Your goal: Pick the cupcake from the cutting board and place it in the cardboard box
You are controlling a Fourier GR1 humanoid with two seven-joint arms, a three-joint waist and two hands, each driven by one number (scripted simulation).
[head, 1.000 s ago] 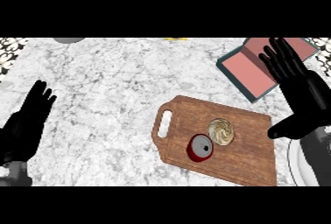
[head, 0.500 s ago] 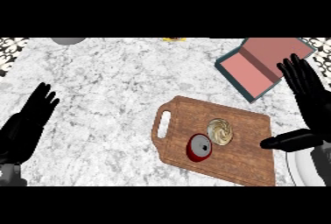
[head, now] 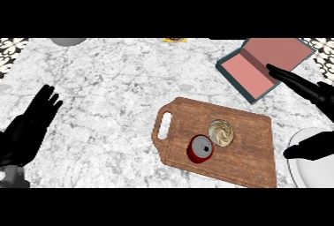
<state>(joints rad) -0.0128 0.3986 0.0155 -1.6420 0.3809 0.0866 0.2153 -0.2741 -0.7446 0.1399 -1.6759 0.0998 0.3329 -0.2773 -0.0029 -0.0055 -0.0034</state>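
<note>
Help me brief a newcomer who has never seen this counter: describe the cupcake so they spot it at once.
Find the wooden cutting board on the marble counter's right half. Two small things lie side by side near its middle. The cupcake is the pale one with swirled cream frosting, on the right, while its neighbour is a dark red can.

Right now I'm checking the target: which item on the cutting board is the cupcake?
The cupcake is the pale, swirl-topped one; the red can lies beside it.

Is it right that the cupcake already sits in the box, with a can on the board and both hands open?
Not quite. The head view shows the cupcake on the board beside the can, not in the box. Both hands, left and right, are open.
</note>
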